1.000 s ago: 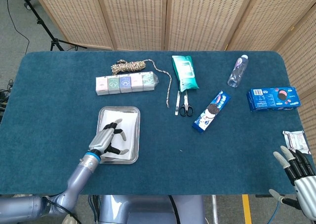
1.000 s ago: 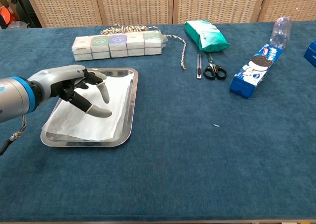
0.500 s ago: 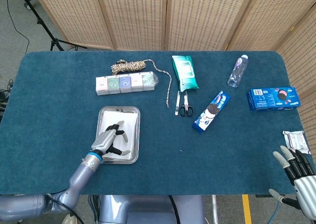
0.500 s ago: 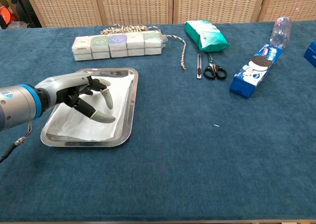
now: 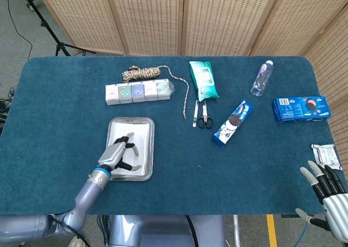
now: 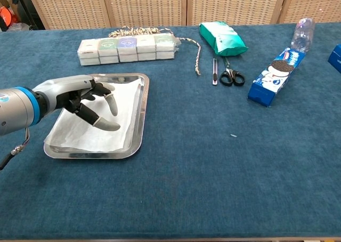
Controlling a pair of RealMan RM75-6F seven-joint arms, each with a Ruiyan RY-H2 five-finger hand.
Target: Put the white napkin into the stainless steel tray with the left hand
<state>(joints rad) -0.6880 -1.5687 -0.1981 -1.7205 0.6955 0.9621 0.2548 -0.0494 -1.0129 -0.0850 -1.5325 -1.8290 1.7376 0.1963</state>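
The stainless steel tray (image 5: 149, 128) (image 6: 137, 135) lies on the blue cloth at the front left. Inside it the white napkin (image 5: 141, 142) (image 6: 125, 114) lies flat, covering most of the floor. My left hand (image 5: 117, 154) (image 6: 80, 99) hovers over the tray's near half with its fingers spread and nothing in them; whether it touches the napkin I cannot tell. At the front right corner my right hand (image 5: 326, 188) shows only in the head view, fingers apart and empty.
Behind the tray stand a row of small boxes (image 5: 138, 91) (image 6: 127, 48) and a coiled rope (image 5: 144, 72). A green pouch (image 5: 203, 79), scissors (image 5: 204, 116), cookie packs (image 5: 234, 122) (image 5: 300, 108), a bottle (image 5: 261, 78) and a small wrapper (image 5: 325, 155) lie further right.
My left hand drifted slightly toward the front right over the tray, then back a little. The napkin stays flat in the tray. The right hand has barely moved.
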